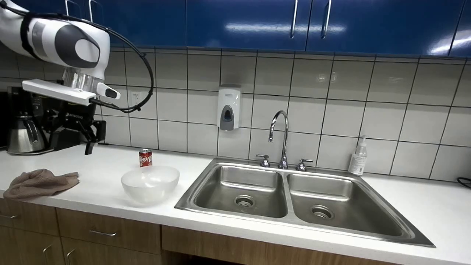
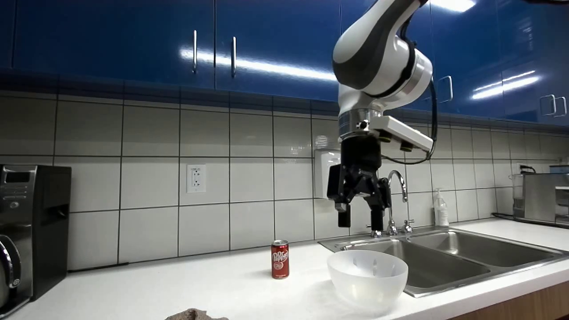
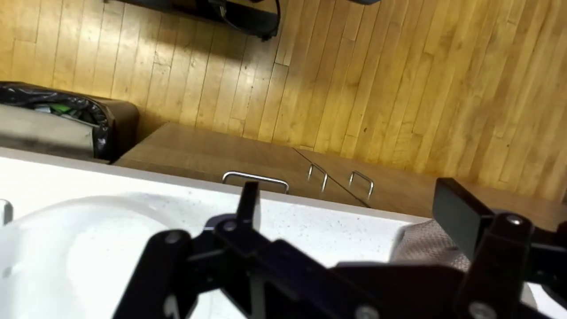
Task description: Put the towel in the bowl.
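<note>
We've everything ahead: brown towel [image 1: 40, 183] lower left in an exterior view, outside the translucent bowl [image 1: 150, 187]; gripper [image 2: 360, 218] wide-spread, holding nothing.

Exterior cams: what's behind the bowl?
In an exterior view, a red can stands behind the bowl, its base covered; in an exterior view, the sink, its rim partly covered.

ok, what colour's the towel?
Muted brown, slightly pinkish. The towel shows best in an exterior view.

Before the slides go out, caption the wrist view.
Open, empty gripper above the white counter, bowl at picture left, brown towel partly hidden at right.
</note>
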